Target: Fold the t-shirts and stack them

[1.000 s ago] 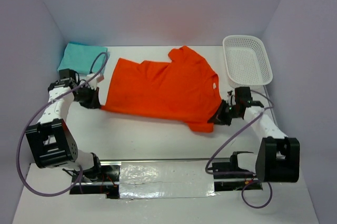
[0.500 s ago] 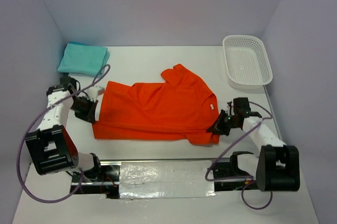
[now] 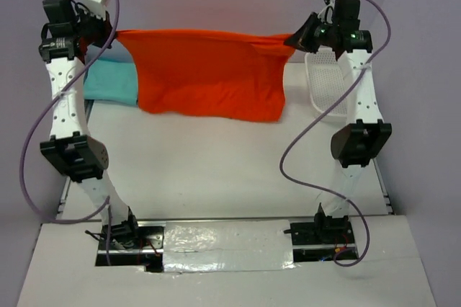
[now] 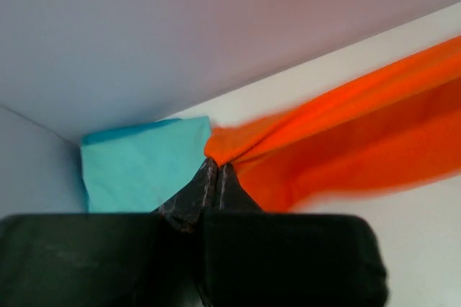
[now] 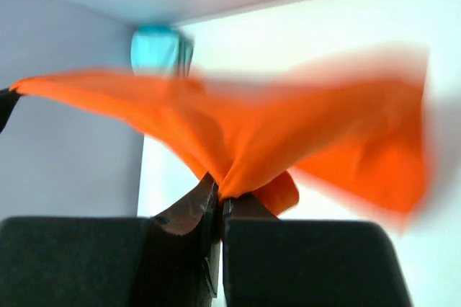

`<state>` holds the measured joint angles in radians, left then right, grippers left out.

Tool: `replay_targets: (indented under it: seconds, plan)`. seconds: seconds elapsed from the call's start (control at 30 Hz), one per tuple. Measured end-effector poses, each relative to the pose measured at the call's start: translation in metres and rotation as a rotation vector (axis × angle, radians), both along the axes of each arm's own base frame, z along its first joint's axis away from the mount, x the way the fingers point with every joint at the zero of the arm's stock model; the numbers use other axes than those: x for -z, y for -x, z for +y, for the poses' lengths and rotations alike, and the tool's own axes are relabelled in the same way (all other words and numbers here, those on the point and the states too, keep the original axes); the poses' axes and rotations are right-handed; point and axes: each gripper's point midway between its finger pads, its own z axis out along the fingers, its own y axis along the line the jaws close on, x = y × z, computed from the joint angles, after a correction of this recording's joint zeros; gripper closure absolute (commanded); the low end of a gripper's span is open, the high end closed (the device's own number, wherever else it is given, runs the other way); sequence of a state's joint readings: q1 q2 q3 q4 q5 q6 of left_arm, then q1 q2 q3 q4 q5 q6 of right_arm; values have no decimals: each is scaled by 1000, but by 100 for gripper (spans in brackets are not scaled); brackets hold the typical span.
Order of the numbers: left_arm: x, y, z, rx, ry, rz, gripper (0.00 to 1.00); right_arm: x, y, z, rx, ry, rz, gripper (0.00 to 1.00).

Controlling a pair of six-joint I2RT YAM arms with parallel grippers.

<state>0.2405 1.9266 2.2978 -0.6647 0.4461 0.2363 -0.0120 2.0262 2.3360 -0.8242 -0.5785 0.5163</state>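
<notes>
The orange t-shirt [image 3: 209,73] is hanging spread in the air above the table [image 3: 216,170], its top edge pulling taut between both arms. The left gripper [image 3: 113,33] is pinching one upper corner, and the right gripper [image 3: 293,39] is clamping the other. A folded teal t-shirt [image 3: 112,82] is lying far left, and a white mesh basket [image 3: 317,94] is sitting far right.

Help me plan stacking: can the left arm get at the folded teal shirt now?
Probably not: the left gripper is shut on the orange shirt, held aloft; the teal shirt lies below.
</notes>
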Motion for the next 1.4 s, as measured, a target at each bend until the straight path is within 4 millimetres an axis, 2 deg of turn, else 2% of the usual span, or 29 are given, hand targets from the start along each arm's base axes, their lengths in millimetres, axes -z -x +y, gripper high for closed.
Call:
replay_targets:
  seconds: [0.1, 0.17, 0.23, 0.27, 0.33, 0.43, 0.47, 0.5, 0.53, 0.6, 0.7, 0.8, 0.9, 1.1, 1.2, 1.4]
  plan:
    - [12, 47, -17, 31, 10, 22, 100, -10, 53, 2, 2, -8, -1, 100]
    - [24, 71, -28, 60, 4, 37, 100, 4, 89, 2, 2, -9, 40, 100]
    - [46, 88, -36, 85, 1, 75, 100, 28, 114, 7, -15, 3, 93, 100]
    - [61, 95, -40, 94, 4, 107, 100, 45, 121, 8, -20, 13, 127, 100]
    - [101, 112, -42, 99, 4, 183, 100, 93, 134, 12, -35, 36, 220, 100]
    - [179, 151, -44, 92, 12, 380, 100, 190, 177, 19, -63, 66, 453, 95]
    - [202, 165, -45, 94, 9, 440, 100, 222, 198, 19, -71, 75, 542, 88]
    - [226, 179, -45, 95, 7, 504, 100, 249, 219, 20, -80, 86, 622, 66]
    - [247, 193, -46, 97, 8, 563, 100, 267, 235, 20, -83, 93, 685, 56]
    - [285, 220, -48, 105, 1, 662, 100, 294, 261, 19, -101, 129, 763, 43]
    - [321, 254, -50, 118, -8, 776, 100, 307, 267, 17, -113, 191, 755, 34]
    - [333, 267, -50, 131, -27, 815, 100, 307, 262, 20, -114, 262, 677, 31]
    - [335, 268, -47, 138, -47, 812, 100, 302, 271, 21, -100, 321, 604, 31]
    - [335, 267, -45, 143, -67, 806, 100, 293, 305, 4, 7, 362, 561, 30]
    - [333, 267, -44, 140, -75, 801, 100, 293, 324, 7, 17, 355, 559, 30]
    - [328, 265, -43, 133, -86, 780, 100, 324, 356, 23, -20, 320, 649, 41]
